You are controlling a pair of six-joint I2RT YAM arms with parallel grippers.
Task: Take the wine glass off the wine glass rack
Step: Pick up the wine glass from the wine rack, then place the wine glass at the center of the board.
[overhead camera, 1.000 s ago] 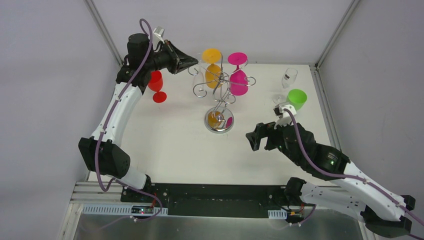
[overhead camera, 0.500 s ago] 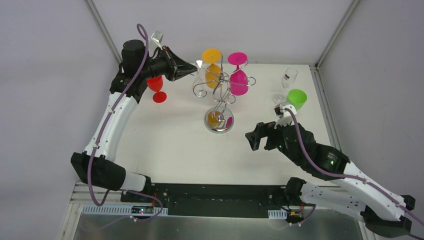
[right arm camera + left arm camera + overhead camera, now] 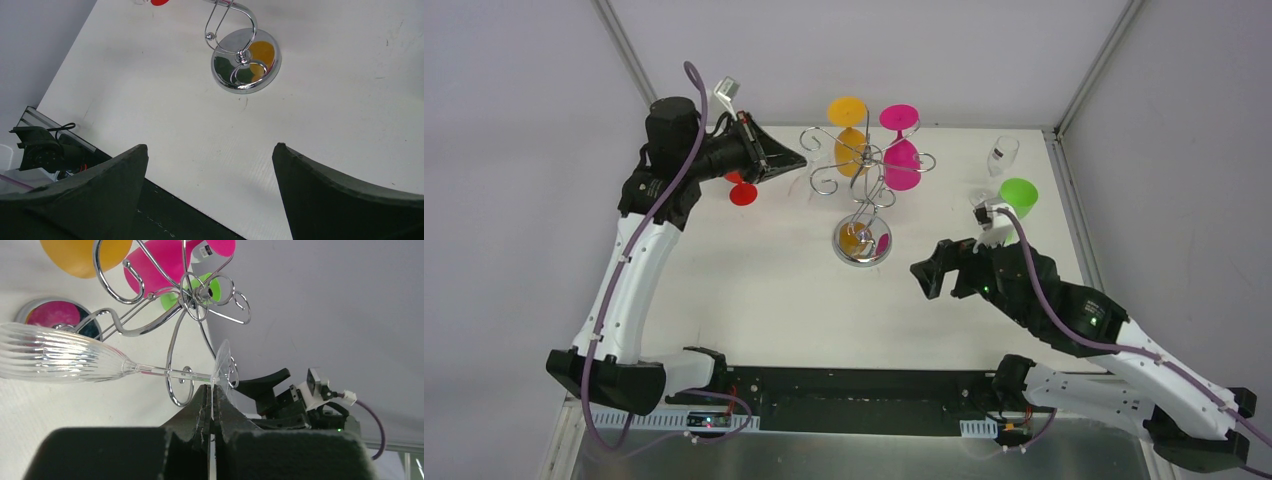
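A clear ribbed wine glass (image 3: 60,360) lies sideways in the left wrist view, its stem running past a lower curl of the wine glass rack (image 3: 197,290). My left gripper (image 3: 212,392) is shut on the rim of the glass's foot. From above, that gripper (image 3: 796,160) sits just left of the silver rack (image 3: 864,160), whose chrome base (image 3: 862,243) stands mid-table. I cannot tell whether the stem still touches the curl. My right gripper (image 3: 936,278) hovers open and holds nothing, right of the base (image 3: 246,60).
An orange glass (image 3: 849,125) and a pink glass (image 3: 901,150) hang upside down on the rack. A red glass (image 3: 742,190) stands under the left arm. A green glass (image 3: 1018,197) and a small clear glass (image 3: 1002,152) stand at the back right.
My left arm has swung left and toward the near side, drawing the clear glass away from the rack's top. The right arm has barely moved.
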